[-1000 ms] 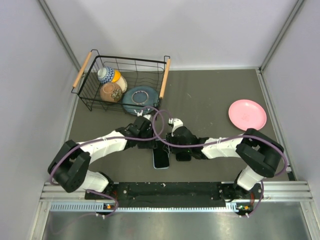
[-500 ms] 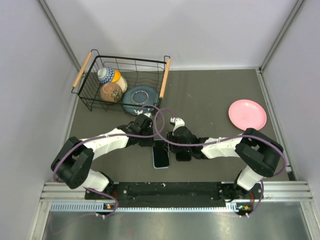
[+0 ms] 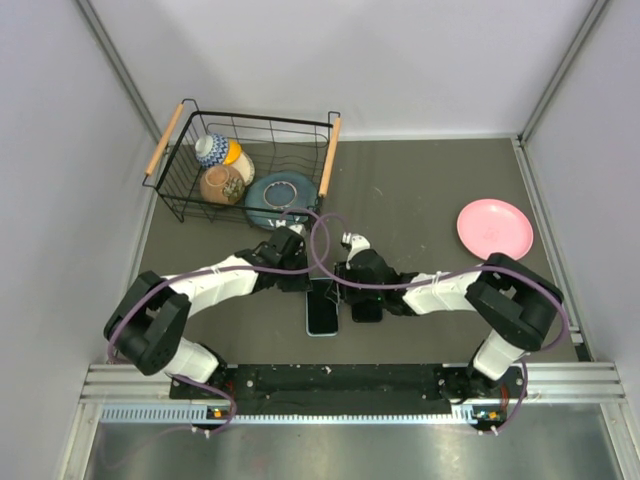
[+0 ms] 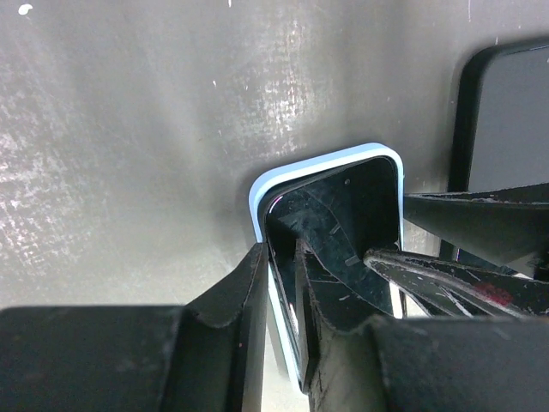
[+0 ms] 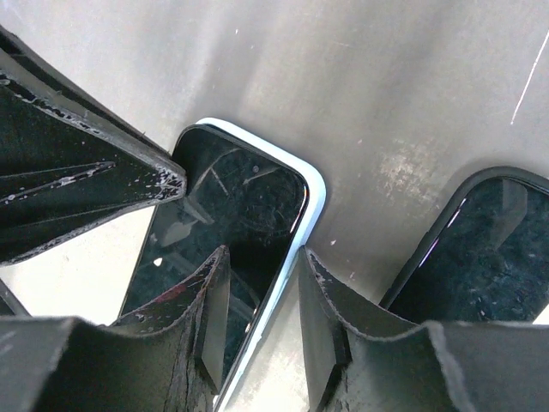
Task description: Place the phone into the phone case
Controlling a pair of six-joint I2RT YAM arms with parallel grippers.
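Observation:
A light blue phone case (image 3: 322, 328) lies flat near the front of the table, with the black phone (image 5: 232, 197) inside its rim (image 5: 314, 187). Whether the phone sits fully down I cannot tell. In the left wrist view my left gripper (image 4: 279, 257) is shut on the case's left edge (image 4: 256, 196), one finger outside and one on the glass (image 4: 343, 206). My right gripper (image 5: 263, 266) straddles the opposite edge, open, with a gap beside the outer finger (image 5: 322, 292). From above, the left gripper (image 3: 305, 283) and right gripper (image 3: 343, 287) meet over the case's far end.
A second dark slab with a black rim (image 3: 366, 307) lies just right of the case, under the right arm. A wire basket (image 3: 260, 119) with bowls stands back left, a blue plate (image 3: 278, 198) leaning at its front. A pink plate (image 3: 494, 229) sits far right.
My left gripper has closed down on the case's edge. My right gripper's fingers have parted slightly. Phone and case have stayed in place.

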